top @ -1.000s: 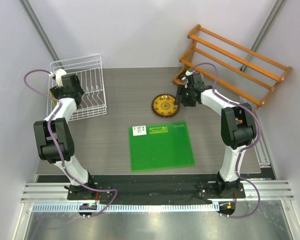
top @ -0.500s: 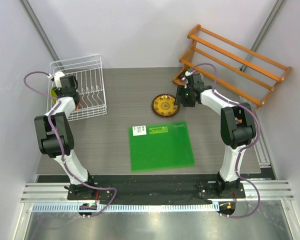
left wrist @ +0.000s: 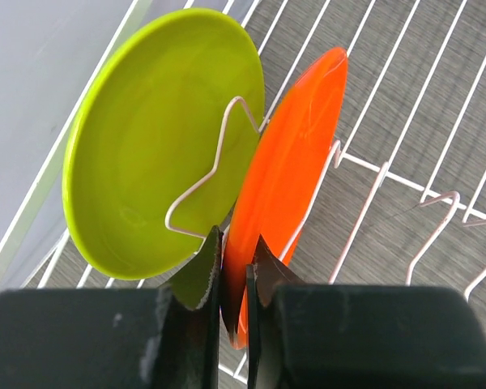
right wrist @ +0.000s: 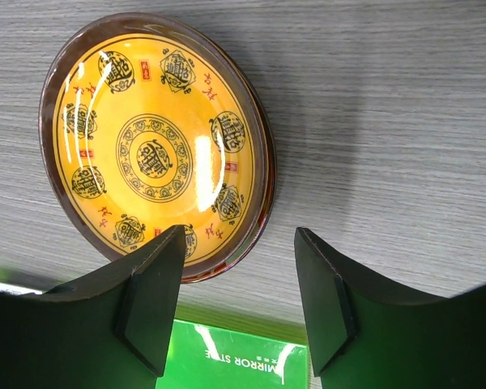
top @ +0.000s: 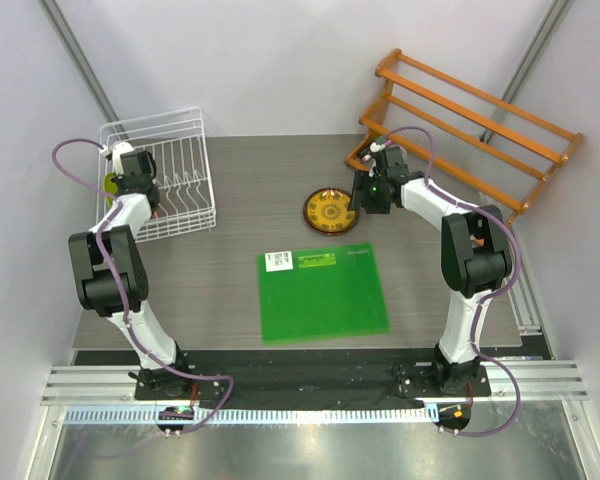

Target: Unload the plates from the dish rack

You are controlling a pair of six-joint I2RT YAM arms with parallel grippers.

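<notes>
Standing on edge in the dish rack [top: 185, 150], a green plate [left wrist: 158, 138] sits leftmost with the orange plate [left wrist: 296, 154] just right of it, rising straight away from the left gripper [left wrist: 235, 243], whose jaws are pinched shut on its near rim. Farther right, the right gripper [right wrist: 239, 243] hangs jaws apart, empty, above the yellow plate [right wrist: 150, 154] lying flat on the table [right wrist: 389, 121].

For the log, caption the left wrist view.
Left hand shut on orange plate, lime plate beside it, in white rack.
</notes>
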